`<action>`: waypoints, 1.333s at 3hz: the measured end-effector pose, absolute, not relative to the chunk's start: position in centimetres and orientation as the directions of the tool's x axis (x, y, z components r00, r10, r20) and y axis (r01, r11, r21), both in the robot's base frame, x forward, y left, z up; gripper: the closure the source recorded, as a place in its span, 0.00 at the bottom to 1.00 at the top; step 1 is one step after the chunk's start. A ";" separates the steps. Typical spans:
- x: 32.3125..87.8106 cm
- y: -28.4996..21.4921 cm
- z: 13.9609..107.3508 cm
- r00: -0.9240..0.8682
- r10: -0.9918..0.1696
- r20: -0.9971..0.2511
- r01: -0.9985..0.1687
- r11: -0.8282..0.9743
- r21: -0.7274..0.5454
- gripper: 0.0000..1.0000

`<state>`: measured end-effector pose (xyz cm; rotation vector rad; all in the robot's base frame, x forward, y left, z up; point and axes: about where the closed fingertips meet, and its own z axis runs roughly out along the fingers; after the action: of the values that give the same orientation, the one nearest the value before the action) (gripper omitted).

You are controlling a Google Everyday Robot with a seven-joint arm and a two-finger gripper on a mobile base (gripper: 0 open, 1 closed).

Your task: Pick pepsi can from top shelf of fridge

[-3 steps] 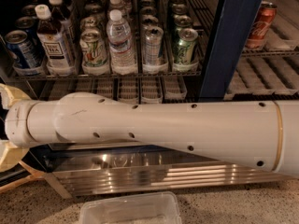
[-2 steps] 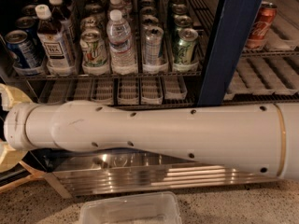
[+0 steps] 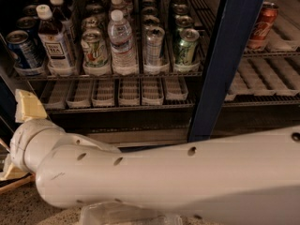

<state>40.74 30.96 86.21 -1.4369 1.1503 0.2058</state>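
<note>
The pepsi can (image 3: pixel 21 50), blue with a silver top, stands at the front of the leftmost lane on the top shelf (image 3: pixel 140 74) of the fridge (image 3: pixel 225 64). My white arm (image 3: pixel 187 182) crosses the bottom of the camera view from right to left. The gripper (image 3: pixel 18 139) is at the far left edge, below the pepsi can and outside the fridge, with cream-coloured parts showing above and below the wrist. It is well apart from the can and partly cut off by the frame edge.
To the right of the pepsi can stand a tea bottle (image 3: pixel 56 39), a green-white can (image 3: pixel 95 48), a water bottle (image 3: pixel 123 39), a silver can (image 3: pixel 154 46) and a green can (image 3: pixel 186 46). A red cola can (image 3: pixel 261 27) sits beyond the blue door frame. The lower rack (image 3: pixel 117 108) holds empty trays. A clear plastic box (image 3: pixel 126 214) lies on the floor.
The shelves look as large and as close as before. My arm sits lower in the view and slants down to the left, uncovering the lower rack. The drinks have not moved.
</note>
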 end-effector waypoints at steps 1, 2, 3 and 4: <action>42.4 28.7 89.4 0.506 -0.583 -0.635 -0.582 0.312 -0.750 0.00; 43.7 27.7 89.7 0.473 -0.617 -0.629 -0.550 0.351 -0.758 0.00; 43.7 27.7 89.7 0.473 -0.617 -0.629 -0.550 0.351 -0.758 0.00; 44.6 28.2 90.0 0.489 -0.588 -0.645 -0.545 0.371 -0.752 0.00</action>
<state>44.63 28.22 90.04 -1.2699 1.1452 -0.0374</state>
